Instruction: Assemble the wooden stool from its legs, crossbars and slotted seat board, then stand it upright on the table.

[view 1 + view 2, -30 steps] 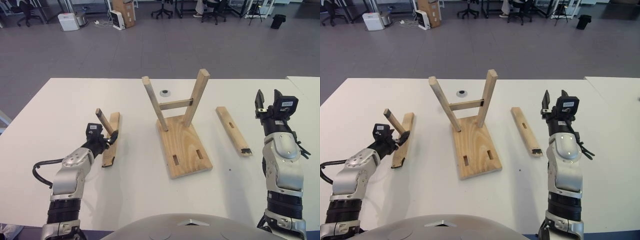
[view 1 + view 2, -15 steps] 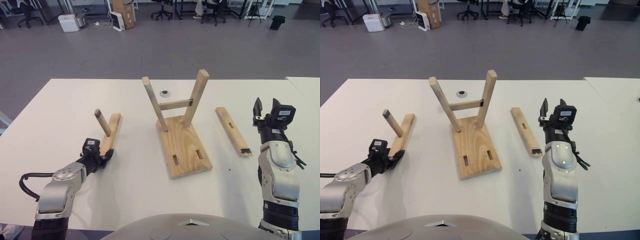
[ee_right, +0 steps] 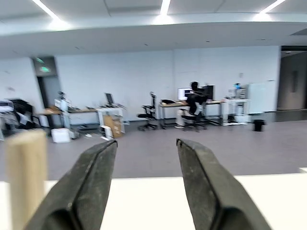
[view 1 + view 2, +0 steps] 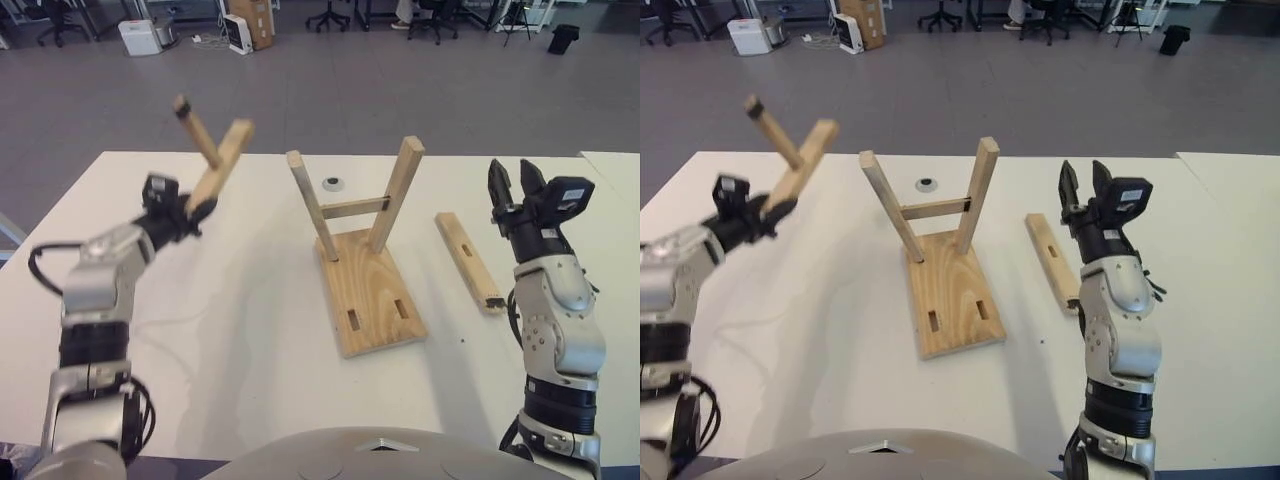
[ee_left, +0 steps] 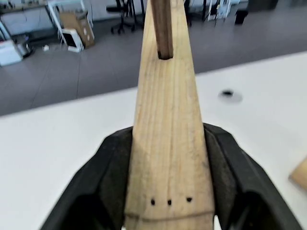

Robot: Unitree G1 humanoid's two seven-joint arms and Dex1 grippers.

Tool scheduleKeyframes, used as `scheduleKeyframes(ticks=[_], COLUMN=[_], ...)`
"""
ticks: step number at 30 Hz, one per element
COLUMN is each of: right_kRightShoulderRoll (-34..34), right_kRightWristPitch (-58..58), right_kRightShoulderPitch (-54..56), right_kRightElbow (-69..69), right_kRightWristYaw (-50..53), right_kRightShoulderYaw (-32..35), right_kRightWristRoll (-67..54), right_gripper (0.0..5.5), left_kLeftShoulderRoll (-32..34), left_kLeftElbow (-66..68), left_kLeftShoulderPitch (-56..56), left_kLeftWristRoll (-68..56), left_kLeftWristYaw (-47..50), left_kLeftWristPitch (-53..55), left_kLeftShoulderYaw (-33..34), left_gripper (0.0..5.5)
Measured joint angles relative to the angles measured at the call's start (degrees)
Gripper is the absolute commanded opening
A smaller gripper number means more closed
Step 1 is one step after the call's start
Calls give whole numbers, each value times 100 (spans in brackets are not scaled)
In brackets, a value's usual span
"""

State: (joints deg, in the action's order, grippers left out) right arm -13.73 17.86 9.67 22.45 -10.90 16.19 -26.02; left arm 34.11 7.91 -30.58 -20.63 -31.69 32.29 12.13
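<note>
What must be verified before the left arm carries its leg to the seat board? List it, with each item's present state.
1. Hold: the left gripper is shut on the lower end of the leg, which is raised off the table: ok.
2. The crossbar sits in that leg's slot and sticks out of it: ok.
3. The two near slots in the seat board are free: ok.
4. The standing legs are fully seated in the board: cannot tell.
5. The right gripper is free to help, open and empty: ok.
6. The loose leg is at hand, lying flat to the right of the board: ok.
</note>
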Motion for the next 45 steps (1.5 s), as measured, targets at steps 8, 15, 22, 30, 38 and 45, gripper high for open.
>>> scheduleKeyframes(ticks=[8, 15, 22, 30, 38, 45], right_kRightShoulderRoll=[-900, -1048, -1061, -1215, -1397, -2707], right_kRightWristPitch=[2008, 2710, 2745, 3257, 3089, 3198], right_kRightShoulderPitch=[2486, 3243, 3243, 2790, 3284, 1377], right_kRightElbow=[-474, -1055, -1298, -1339, -1204, -378], right_kRightWristYaw=[-907, -347, -140, -774, 178, -2598], right_kRightShoulderYaw=[518, 725, 517, 510, 250, 79], right_kRightWristRoll=[-3861, -6409, -6414, -7301, -7542, -5476], right_gripper=[423, 423, 359, 227, 208, 204], left_kLeftShoulderRoll=[-520, -504, -452, -484, -605, -89], left_kLeftElbow=[-36, -534, -895, -1008, -1030, -1660], left_kLeftShoulderPitch=[-2904, -2486, -2042, -1887, -1750, 176], left_kLeftWristRoll=[-2234, -2960, -3122, -3738, -3993, -3960], left_kLeftWristYaw=[-1292, -2367, -2656, -2626, -2214, -2182], left_kLeftWristPitch=[1376, 2382, 2629, 3052, 3137, 2972], left_kLeftShoulderYaw=[161, -381, -675, -527, -321, 85], left_gripper=[203, 203, 203, 203, 284, 289])
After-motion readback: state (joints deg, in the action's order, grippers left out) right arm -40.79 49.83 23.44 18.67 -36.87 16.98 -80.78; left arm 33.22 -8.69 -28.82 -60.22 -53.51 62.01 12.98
